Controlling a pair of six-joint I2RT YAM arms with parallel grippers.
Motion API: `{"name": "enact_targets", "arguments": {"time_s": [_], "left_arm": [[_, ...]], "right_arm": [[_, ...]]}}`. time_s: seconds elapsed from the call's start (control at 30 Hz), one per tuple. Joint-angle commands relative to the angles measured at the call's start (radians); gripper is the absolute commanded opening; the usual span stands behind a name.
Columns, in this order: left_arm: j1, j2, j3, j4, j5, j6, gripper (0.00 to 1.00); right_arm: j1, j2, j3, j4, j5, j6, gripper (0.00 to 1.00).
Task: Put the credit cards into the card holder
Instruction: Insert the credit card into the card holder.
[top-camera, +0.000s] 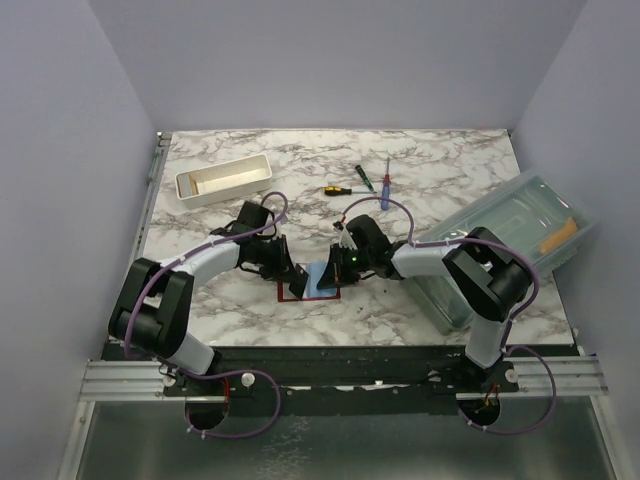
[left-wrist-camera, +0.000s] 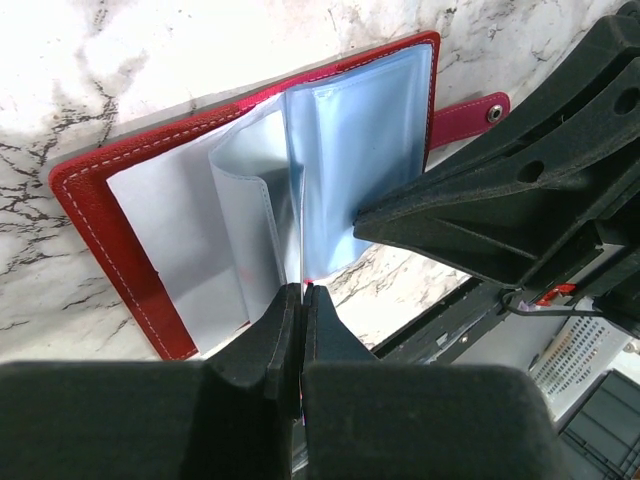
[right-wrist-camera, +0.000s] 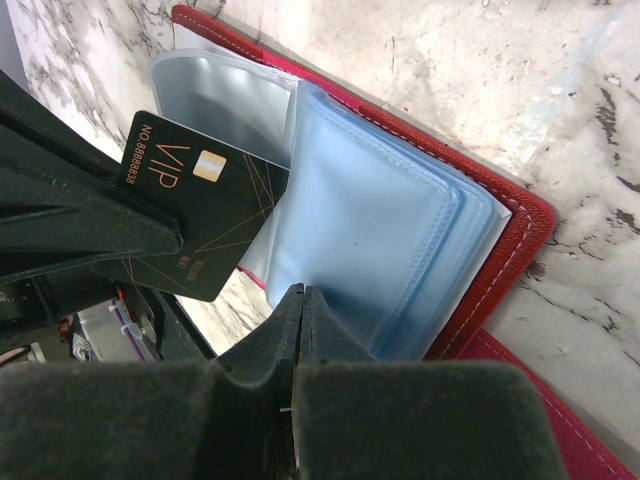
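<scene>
I am clamping my left pincer (left-wrist-camera: 300, 295) on one edge of a black card (right-wrist-camera: 205, 225) and holding it slanted over the open card holder (left-wrist-camera: 100, 215). The card is showing "VIP" in gold, a chip, and "NO." with a row of digits along one side. The small print lower down is too fine to read. Its far corner is lying against a clear sleeve (left-wrist-camera: 250, 200); I cannot tell whether it is inside a pocket.

The card holder is lying red cover down on the marble worktop (top-camera: 420, 155), near the middle, between my two pincers. My right pincer (right-wrist-camera: 300, 300) is standing with its jaws together, its tip pressing on the bluish stack of sleeves (right-wrist-camera: 360, 230) on the holder's right half.

At the far left a white tray (top-camera: 190, 186) is sitting, its inside looking tan. At the right a clear box (top-camera: 500, 215) is lying tilted with something orange (top-camera: 558, 236) in it.
</scene>
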Motion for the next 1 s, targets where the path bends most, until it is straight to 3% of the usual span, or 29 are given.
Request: {"name": "enact_targets", "arguments": {"time_s": [0.0,0.5,0.97], "left_arm": [[0.005,0.004,-0.010,0.035,0.039,0.025,0.00],[0.005,0.001,-0.036,0.100,0.085,0.013,0.00],[0.005,-0.030,-0.143,0.320,0.078,-0.006,0.00]], "right_arm": [[-0.001,0.022,-0.006,-0.007,-0.008,-0.022,0.00],[-0.002,0.019,-0.001,-0.007,-0.011,-0.029,0.00],[-0.001,0.034,-0.004,0.001,0.001,-0.032,0.00]]}}
